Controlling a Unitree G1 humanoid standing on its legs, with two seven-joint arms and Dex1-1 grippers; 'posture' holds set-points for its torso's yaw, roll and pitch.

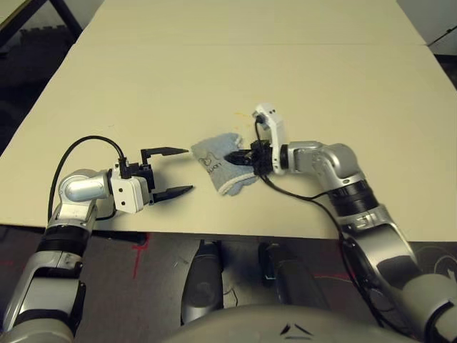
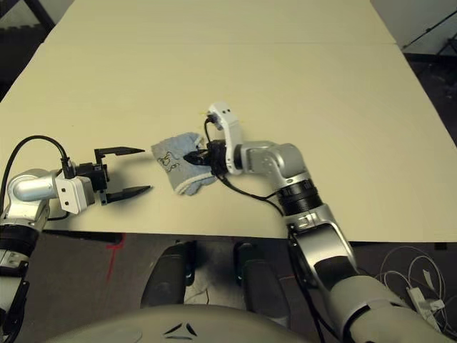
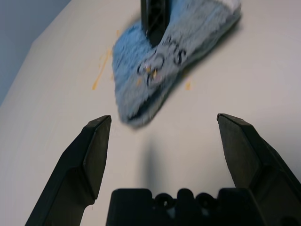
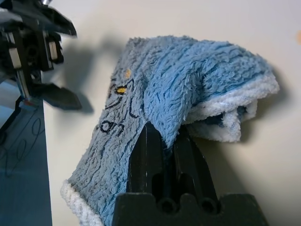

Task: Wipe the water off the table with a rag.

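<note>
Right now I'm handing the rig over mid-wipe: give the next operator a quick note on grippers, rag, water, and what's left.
Right gripper: shut on the rag, pinching a fold of it, cloth lying on the table near the front edge.
Left gripper: open, holding nothing, beside the rag and pointing at it.
Water: orange specks and a streak on the table right by the rag, some specks on the cloth itself.
Done: rag gripped and brought to the spill.
Left: drag the rag over the remaining specks, probably including those just beyond it.
</note>
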